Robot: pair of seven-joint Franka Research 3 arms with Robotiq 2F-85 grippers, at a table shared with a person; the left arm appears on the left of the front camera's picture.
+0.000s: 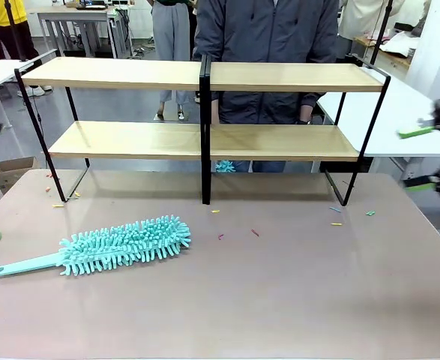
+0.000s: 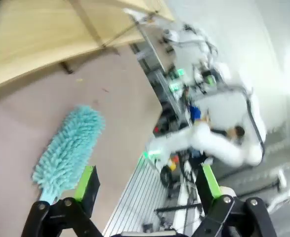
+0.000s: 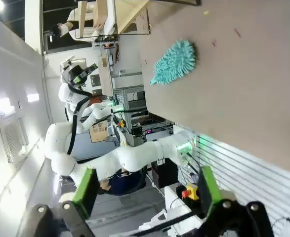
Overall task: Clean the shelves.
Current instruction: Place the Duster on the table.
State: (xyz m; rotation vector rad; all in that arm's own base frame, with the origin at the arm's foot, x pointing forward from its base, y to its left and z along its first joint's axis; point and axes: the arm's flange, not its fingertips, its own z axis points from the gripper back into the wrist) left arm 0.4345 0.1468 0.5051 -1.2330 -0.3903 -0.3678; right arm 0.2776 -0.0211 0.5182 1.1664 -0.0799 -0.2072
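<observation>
A wide two-tier rack, the shelves (image 1: 205, 127), is seen standing at the far part of a brownish bench (image 1: 279, 300); its light-wood boards are carried in a thin black frame with a black upright at the middle; both tiers are bare. A person in a dark grey jacket (image 1: 268, 37) is seen standing just behind the shelves.

A teal fluffy duster (image 1: 107, 247) is laid flat on the bench in front of the left half of the shelves, well apart from them, its handle pointed to the bench's left edge; small coloured scraps (image 1: 255, 232) are scattered on the bench between the duster and the shelves' feet.

In the left wrist view the left hand (image 2: 147, 185) is seen with its two green-padded fingers (image 2: 85, 182) spread wide and nothing between them; the duster (image 2: 70, 148) lies just beyond its left finger, free of it, and the shelves (image 2: 46, 34) stand farther off beyond the duster.

In the right wrist view the right hand (image 3: 147, 190) is likewise spread wide and empty, held out past the edge of the bench (image 3: 243, 89); the duster (image 3: 174, 61) lies well beyond it on the bench, with the shelves (image 3: 130, 12) farther still. In the front view the right hand (image 1: 429, 157) is seen, blurred, at the right edge of the picture, beside the shelves' right end.
</observation>
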